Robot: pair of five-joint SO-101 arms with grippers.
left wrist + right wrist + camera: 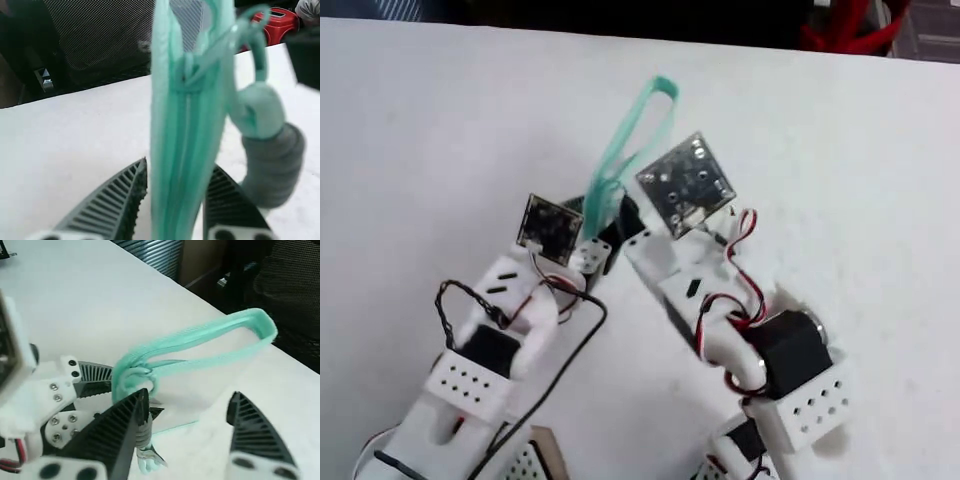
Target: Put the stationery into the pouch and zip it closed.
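A clear pouch with a teal zip rim (pixel 632 128) stands on edge on the white table, its mouth gaping in a long loop. My left gripper (pixel 178 165) is shut on the pouch's near end (pixel 185 150), the teal seam pinched between both ribbed fingers. A teal and grey zip pull (pixel 267 140) hangs beside that end. My right gripper (pixel 189 394) is open and hovers just over the pouch's side (pixel 200 337), close to the left gripper (pixel 107 380). The zip pull (pixel 146 452) dangles by one right finger (pixel 120 432).
Both arms crowd the table's middle, their wrist cameras (pixel 685 185) side by side. The table's far edge (pixel 740 45) has a red object (pixel 850 25) and dark chairs behind it. White tabletop lies open to the left and right.
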